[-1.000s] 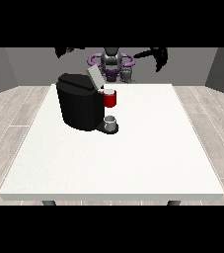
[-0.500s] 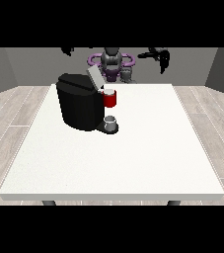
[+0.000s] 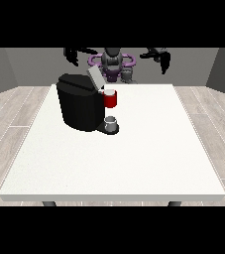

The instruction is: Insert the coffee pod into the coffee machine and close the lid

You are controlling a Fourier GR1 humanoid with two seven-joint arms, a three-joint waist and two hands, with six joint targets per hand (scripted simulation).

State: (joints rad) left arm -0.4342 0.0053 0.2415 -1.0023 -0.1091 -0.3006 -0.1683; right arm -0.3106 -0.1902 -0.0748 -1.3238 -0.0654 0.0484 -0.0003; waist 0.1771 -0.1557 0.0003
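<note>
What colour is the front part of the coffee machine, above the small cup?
Red, on the black coffee machine; it shows in the front view.

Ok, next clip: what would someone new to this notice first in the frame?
The black coffee machine on the left half of the white table stands out first, its lid tilted open and a red part at its front above a small grey cup. Behind it, the robot holds both hands raised off the table, one at the view's left and one at the view's right.
</note>
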